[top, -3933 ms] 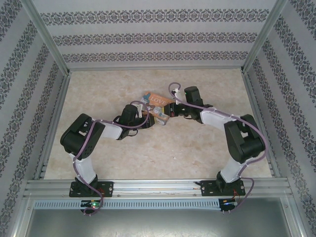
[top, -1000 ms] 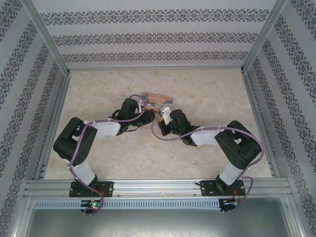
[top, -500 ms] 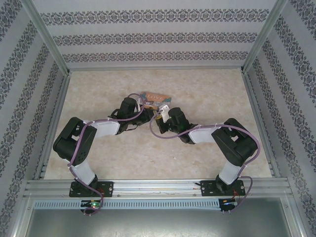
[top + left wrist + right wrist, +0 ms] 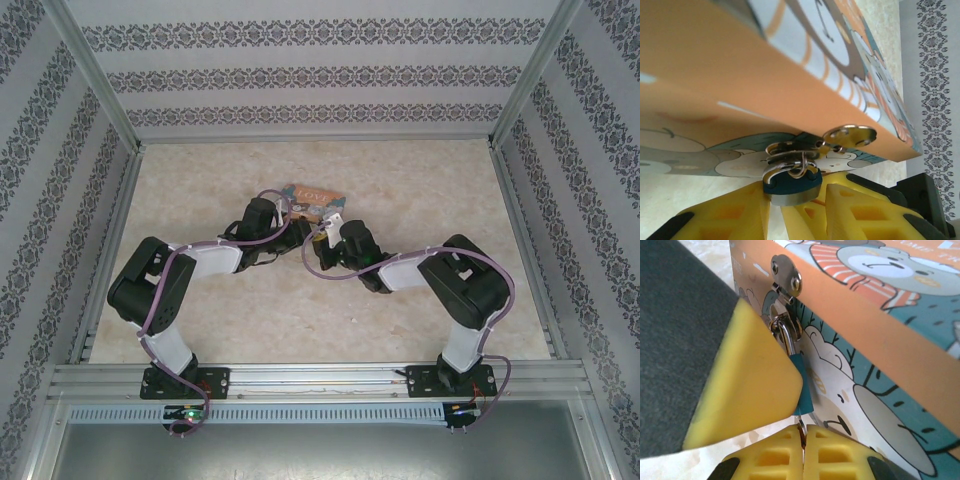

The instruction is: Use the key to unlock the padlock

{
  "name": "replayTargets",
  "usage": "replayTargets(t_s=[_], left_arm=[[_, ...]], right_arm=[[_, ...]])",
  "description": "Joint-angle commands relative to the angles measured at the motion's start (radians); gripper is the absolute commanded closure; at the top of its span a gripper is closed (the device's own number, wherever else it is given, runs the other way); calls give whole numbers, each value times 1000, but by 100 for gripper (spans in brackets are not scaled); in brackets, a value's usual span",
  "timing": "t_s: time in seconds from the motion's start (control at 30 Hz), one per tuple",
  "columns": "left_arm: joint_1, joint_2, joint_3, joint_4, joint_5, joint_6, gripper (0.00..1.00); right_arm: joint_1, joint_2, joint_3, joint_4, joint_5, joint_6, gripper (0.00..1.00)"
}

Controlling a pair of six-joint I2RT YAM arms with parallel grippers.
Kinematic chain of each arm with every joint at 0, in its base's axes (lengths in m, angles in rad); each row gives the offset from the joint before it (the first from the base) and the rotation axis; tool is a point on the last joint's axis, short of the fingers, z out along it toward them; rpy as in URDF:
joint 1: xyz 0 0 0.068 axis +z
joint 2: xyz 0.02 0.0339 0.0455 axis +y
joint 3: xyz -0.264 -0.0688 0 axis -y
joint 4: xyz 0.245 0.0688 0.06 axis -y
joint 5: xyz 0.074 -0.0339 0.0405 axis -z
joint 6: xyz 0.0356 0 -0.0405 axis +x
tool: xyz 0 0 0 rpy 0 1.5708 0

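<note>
- Near the middle of the worktop (image 4: 250, 320), toward its far side, lies a colourful box (image 4: 318, 200); seen from above, the word "LOVE" can just be made out on its lid
- Along the lid's corner in the right wrist view, pale capital letters run off the edge, too cropped to read; cartoon bears cover the lid and the front wall
- the padlock (image 4: 792, 185) hangs against the box's front wall from a silver hasp (image 4: 786, 277), with its shackle (image 4: 785, 337) threaded through the hasp's ring
- its long axis runs from the hasp down the front wall toward the worktop, a little tilted; the shackle end points at the lid, and the base points at the right fingers (image 4: 830, 455)
- the left fingers (image 4: 725, 220) stand apart, one on each side of the blue body, which sits between them; one yellow pad touches the padlock's side, but I cannot tell whether the pair squeezes it
- the right fingers are pressed together just below the padlock's base, pinching the key (image 4: 800, 429), a thin dark sliver at their tips
- the key's long axis lines up with the padlock's, its tip pointing at the base; whether it has entered is too small to tell
</note>
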Motion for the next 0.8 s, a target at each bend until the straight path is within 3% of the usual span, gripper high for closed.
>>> replayTargets(t_s=[0.0, 0.43, 0.77], left_arm=[[7, 15, -23, 44, 61, 10, 66], [57, -68, -115, 69, 22, -6, 52], [118, -221, -262, 216, -33, -24, 46]], right_arm=[[8, 39, -18, 79, -23, 57, 100], [6, 112, -18, 81, -89, 145, 100], [-25, 93, -31, 94, -222, 371, 100]])
